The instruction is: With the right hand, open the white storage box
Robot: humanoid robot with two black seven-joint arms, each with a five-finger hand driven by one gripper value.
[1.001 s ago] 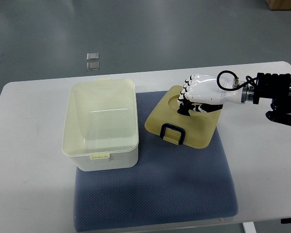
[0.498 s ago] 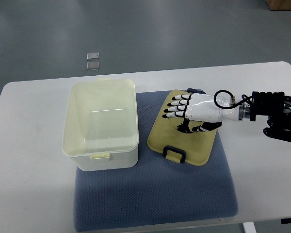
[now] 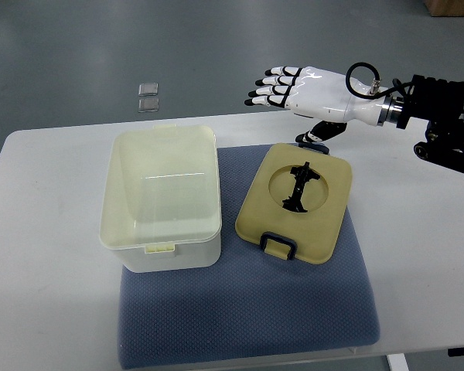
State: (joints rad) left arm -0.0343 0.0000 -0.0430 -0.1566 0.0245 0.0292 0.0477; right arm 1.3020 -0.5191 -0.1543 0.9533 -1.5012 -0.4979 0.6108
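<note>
The white storage box stands open on the left part of a blue mat, its inside empty. Its yellowish lid lies flat on the mat to the right of the box, with a round recess and a black clasp at its near edge. My right hand is raised above the table's far edge, beyond the lid, fingers spread and holding nothing. Its arm comes in from the right. The left arm is out of view.
The white table carries the mat. Two small clear squares lie on the grey floor beyond the table. The table's right part is bare next to the arm.
The right hand let go of the lid, which now lies flat on the mat, and lifted up and away toward the far edge with fingers spread.
</note>
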